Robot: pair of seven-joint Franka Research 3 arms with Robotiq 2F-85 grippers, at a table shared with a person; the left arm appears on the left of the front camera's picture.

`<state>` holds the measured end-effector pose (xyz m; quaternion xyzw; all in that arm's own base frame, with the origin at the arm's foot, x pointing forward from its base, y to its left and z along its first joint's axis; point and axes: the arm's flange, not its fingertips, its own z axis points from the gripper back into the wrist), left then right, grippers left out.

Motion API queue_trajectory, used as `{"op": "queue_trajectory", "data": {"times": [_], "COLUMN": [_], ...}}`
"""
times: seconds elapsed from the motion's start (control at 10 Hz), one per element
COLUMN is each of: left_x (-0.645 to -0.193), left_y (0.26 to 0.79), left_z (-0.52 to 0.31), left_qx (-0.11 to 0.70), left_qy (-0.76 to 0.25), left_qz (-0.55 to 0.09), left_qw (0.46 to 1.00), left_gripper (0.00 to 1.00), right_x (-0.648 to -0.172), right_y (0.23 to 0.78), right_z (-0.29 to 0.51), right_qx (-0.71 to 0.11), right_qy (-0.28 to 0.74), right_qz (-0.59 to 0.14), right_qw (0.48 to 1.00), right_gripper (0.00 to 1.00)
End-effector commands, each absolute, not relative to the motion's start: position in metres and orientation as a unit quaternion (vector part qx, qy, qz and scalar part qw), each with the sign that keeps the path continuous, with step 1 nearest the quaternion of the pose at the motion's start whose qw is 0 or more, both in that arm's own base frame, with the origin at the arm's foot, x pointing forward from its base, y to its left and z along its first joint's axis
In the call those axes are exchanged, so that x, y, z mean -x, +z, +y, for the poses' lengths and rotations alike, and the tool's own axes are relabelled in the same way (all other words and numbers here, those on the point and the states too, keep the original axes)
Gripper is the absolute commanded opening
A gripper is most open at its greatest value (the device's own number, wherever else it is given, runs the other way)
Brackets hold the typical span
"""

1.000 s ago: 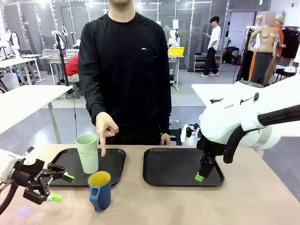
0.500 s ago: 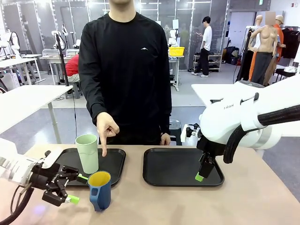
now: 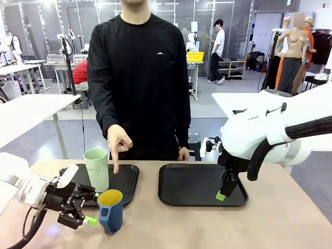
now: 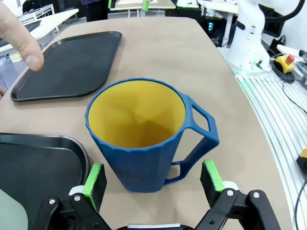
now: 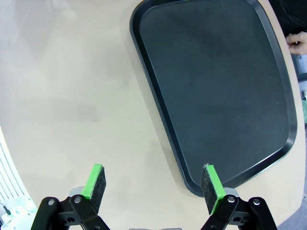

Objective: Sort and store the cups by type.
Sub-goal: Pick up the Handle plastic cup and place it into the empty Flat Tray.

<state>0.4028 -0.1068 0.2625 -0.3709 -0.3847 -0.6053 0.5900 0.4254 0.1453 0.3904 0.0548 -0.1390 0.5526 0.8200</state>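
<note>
Dark blue handled mug (image 4: 139,143), yellow inside, stands just ahead of left claw (image 4: 152,177), jaws wide, untouched. Grasp step: next likely needs advancing, then closing on body, clear of handle.

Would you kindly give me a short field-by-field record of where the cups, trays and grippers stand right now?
Pale green plastic tumbler: upright on the left black tray
Dark blue mug with yellow inside: upright on the table, just off that tray's near edge
Left gripper: open, mug just ahead of its fingertips, not clamped
Right gripper: open, above the edge of the right black tray
Person's hand: forefinger pointing down at the left tray
</note>
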Motion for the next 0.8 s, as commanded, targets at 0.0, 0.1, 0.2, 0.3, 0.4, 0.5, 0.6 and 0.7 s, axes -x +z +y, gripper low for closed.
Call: {"op": "queue_trajectory", "data": {"times": [0.0,0.1,0.2,0.3,0.4,0.5,0.6,0.7], "left_x": [-0.411,-0.413,-0.414,-0.415,-0.416,-0.417,-0.417,-0.417], "left_y": [0.254,0.253,0.252,0.251,0.249,0.249,0.248,0.248], "left_z": [-0.117,-0.119,-0.122,-0.125,-0.127,-0.129,-0.131,-0.134], "left_qx": [0.353,0.352,0.352,0.349,0.348,0.35,0.352,0.353], "left_qy": [-0.604,-0.603,-0.604,-0.605,-0.606,-0.606,-0.607,-0.606], "left_qz": [-0.405,-0.406,-0.404,-0.404,-0.403,-0.403,-0.404,-0.407], "left_qw": [0.588,0.59,0.59,0.59,0.591,0.59,0.587,0.585], "left_gripper": [1.0,1.0,1.0,1.0,1.0,1.0,1.0,1.0], "right_x": [-0.425,-0.425,-0.425,-0.425,-0.425,-0.425,-0.425,-0.425], "right_y": [0.391,0.391,0.391,0.391,0.391,0.391,0.391,0.391], "right_z": [0.145,0.145,0.145,0.145,0.145,0.145,0.145,0.145], "right_qx": [-0.05,-0.05,-0.05,-0.05,-0.05,-0.05,-0.05,-0.05], "right_qy": [0.552,0.552,0.552,0.552,0.552,0.552,0.552,0.552], "right_qz": [-0.137,-0.137,-0.137,-0.137,-0.137,-0.137,-0.137,-0.137], "right_qw": [0.821,0.821,0.821,0.821,0.821,0.821,0.821,0.821], "right_gripper": [1.0,1.0,1.0,1.0,1.0,1.0,1.0,1.0]}}
